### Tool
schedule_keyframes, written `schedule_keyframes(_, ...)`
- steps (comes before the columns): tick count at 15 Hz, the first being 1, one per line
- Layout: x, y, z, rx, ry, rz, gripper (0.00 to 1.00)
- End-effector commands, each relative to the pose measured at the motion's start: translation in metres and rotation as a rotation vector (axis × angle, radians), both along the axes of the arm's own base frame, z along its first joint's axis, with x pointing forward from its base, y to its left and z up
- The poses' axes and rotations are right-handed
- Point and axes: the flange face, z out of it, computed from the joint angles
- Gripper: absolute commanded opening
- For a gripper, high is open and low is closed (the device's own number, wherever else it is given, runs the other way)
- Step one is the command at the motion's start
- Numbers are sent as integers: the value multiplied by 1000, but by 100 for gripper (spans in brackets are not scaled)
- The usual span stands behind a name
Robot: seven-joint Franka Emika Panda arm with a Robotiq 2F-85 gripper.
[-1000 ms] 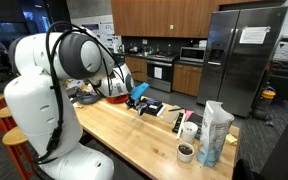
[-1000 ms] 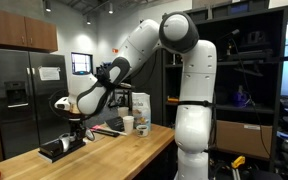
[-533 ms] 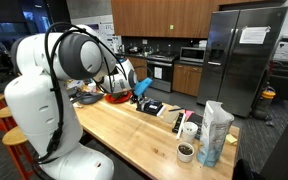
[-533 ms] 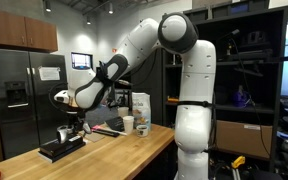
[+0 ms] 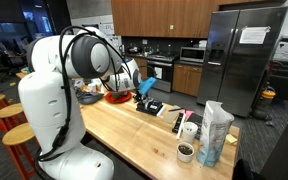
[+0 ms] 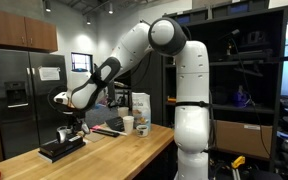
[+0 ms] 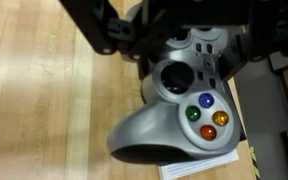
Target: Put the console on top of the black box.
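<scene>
Tabletop (image 5: 114,132): long, pale wood, running down a kitchen-type room; cups and a bag stand at the near end, well apart from the work.

Arm (image 6: 184,110): white, reaching out over the far end of the tabletop, wrist pointing down.

Black box (image 6: 62,148): low and flat, lying on the wood below the wrist. Seen in both exterior views. Nothing rests on its top that I can make out.

Console (image 7: 174,110): light grey, one rounded horn and the four coloured buttons facing the wrist camera, dark stick above them. It fills the wrist view, so it is close under the wrist. A pale slip shows below its horn.

Pincer (image 6: 70,124): closed on the console, dark fingers bracketing its upper body in the wrist view. In the exterior view it hangs just above the box with a gap between.

Step in hand, as I judge it: the carry is done and the placing remains.

Next move calls for a straight, slow descent until the console's underside meets the box top, centred so both horns are supported, then opening the jaws. Alignment over the box is hard to confirm from these angles.
</scene>
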Motion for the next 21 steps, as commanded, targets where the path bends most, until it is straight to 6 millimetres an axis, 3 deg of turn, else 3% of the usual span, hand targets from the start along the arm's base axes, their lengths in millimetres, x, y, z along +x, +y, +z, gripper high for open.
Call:
schedule_keyframes(1,20,-8,-1,7,10,8,45)
schedule_keyframes(12,62,-12,-13,23,12,-2,45)
schedule_keyframes(21,82,-10,-28,30,15,1,45)
